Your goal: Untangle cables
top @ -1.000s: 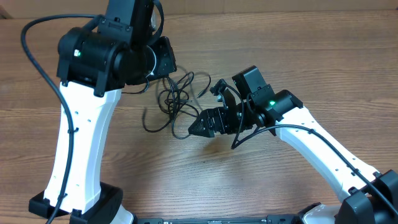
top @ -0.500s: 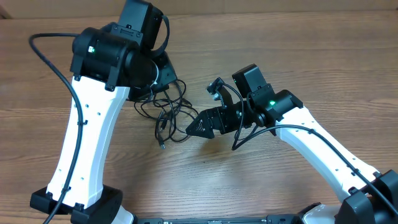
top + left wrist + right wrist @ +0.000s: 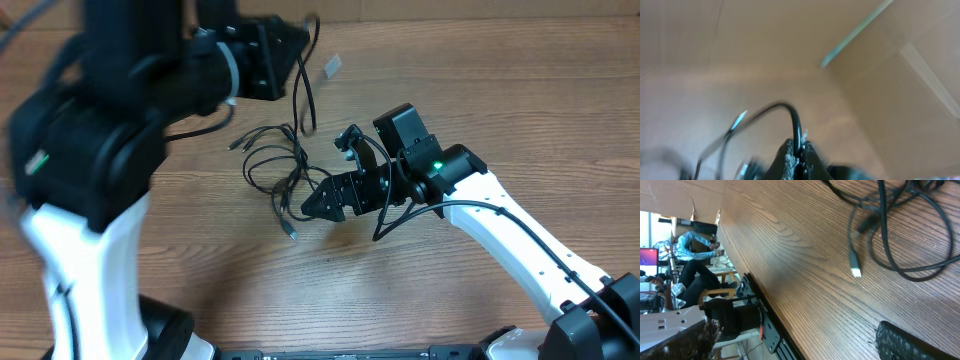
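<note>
A: Progress?
B: Early. Left hand (image 3: 799, 155) clamped on one cable (image 3: 782, 104), raised at 12 o'clock; remaining cables (image 3: 272, 165) looped together on the desk (image 3: 480, 90).
A: Right hand (image 3: 318, 203)?
B: Open, empty, at their 4 o'clock.

Wood table (image 3: 500, 100); tangled black cables (image 3: 283, 166) on it.

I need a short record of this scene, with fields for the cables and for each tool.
cable heap: tangled loops lying on the table
left tool: shut on one cable, held above the table
right tool: open, holding nothing, beside the heap
free plug: on the wood, touched by no tool
</note>
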### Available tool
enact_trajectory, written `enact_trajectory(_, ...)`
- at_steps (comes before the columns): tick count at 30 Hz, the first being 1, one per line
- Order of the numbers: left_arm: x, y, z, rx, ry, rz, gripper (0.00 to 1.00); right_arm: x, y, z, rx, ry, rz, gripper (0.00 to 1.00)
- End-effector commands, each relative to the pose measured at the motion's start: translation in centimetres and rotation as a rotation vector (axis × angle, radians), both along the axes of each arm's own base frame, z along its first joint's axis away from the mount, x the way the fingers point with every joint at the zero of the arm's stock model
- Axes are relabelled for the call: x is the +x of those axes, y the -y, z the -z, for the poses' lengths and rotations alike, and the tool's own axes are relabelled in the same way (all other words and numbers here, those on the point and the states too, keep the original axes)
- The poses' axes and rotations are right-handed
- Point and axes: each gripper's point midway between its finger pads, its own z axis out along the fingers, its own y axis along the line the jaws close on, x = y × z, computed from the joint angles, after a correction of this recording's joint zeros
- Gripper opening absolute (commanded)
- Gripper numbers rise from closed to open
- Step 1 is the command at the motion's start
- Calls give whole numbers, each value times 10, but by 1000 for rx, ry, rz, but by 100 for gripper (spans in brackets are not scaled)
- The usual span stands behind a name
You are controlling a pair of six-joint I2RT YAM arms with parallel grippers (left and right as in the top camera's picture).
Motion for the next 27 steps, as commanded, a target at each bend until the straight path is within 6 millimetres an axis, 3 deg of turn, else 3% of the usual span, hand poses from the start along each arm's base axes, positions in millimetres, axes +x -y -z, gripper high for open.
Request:
enact_trajectory(1,-53,-13,-82,-87,294,44,4,2,1,1,-8,12,3,100)
enact_trajectory(6,-80,-39,-141,-167,513,-51,4,3,2,3,-17,13,8,100)
enact_trajectory(12,-94,-51,-185,-316,616,-95,4,3,2,3,-17,13,7,100)
enact_trajectory(20,-68,-60,-191,-354,621,-201,4,2,3,3,-19,10,7,100)
enact_trajectory(24,-70,-60,-223,-489,697,-185,4,2,3,3,-19,10,8,100)
enact_trajectory(27,-71,-63,-236,-681,623,-167,4,3,3,4,-23,12,10,100)
